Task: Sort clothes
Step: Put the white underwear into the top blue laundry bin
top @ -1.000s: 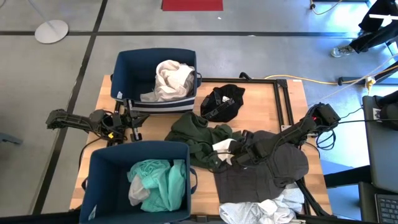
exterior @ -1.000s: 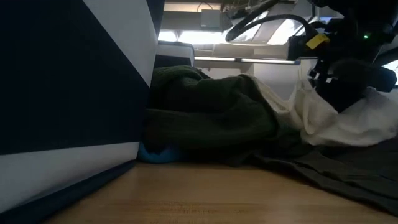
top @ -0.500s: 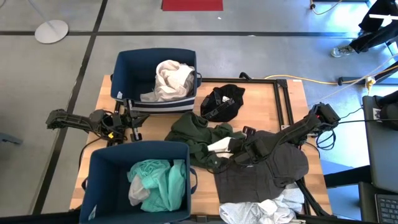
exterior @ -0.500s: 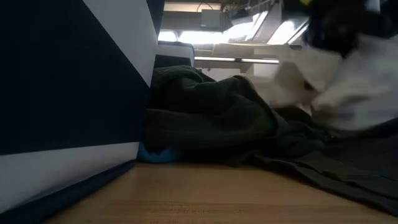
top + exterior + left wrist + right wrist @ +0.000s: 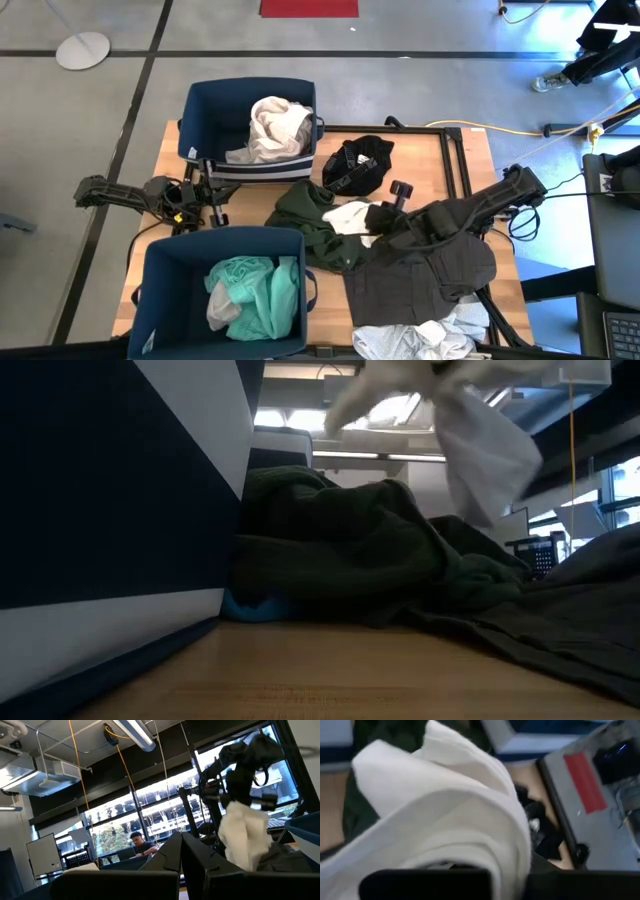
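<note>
My right gripper (image 5: 381,213) is shut on a white garment (image 5: 350,216) above the dark green garment (image 5: 318,228) in the middle of the table. In the low view the white garment (image 5: 482,442) hangs clear of the green pile (image 5: 350,550). A black garment (image 5: 358,165) lies farther back. A dark grey one (image 5: 400,288) and a pale grey-white one (image 5: 420,342) lie near the front. My left gripper (image 5: 214,205) waits shut at the table's left edge, between the two bins. My right gripper holds the white garment by a bunched upper part (image 5: 470,845), coming from the table's right and slanting down. The cloth itself hides the fingertips. The garment hangs slack below and beside the gripper (image 5: 242,837), lifted clear of the green garment.
A dark blue bin (image 5: 205,110) at the far left holds a cream garment (image 5: 275,125). A second dark blue bin (image 5: 165,300) at the near left holds a teal garment (image 5: 250,295). Bare tabletop (image 5: 430,160) shows at the far right.
My right gripper has gone up and toward the table's far edge, closing on the white garment. The garment has come off the green pile and now hangs clear above it.
</note>
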Motion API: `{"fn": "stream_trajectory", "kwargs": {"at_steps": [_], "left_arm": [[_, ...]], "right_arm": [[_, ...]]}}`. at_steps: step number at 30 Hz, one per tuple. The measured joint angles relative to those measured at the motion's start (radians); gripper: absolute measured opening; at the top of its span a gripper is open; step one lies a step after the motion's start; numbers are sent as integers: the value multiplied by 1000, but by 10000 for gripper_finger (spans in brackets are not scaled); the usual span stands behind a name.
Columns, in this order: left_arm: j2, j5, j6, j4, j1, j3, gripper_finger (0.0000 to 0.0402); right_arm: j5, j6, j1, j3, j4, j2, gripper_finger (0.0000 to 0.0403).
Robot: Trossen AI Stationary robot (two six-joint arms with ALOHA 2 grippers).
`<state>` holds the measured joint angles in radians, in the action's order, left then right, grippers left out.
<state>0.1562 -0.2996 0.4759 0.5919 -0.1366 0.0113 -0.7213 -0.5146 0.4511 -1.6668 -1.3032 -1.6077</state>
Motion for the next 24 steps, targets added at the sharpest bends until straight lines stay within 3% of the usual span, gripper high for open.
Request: {"fn": "stream_trajectory", "kwargs": {"at_steps": [11,24], "left_arm": [[0,0,-2,0,0,0,0],[0,0,-8,0,0,0,0]], "right_arm": [[-160,149,-13,-145,109,0,14],[-123,571,-193,-155,570,0,17]]}}
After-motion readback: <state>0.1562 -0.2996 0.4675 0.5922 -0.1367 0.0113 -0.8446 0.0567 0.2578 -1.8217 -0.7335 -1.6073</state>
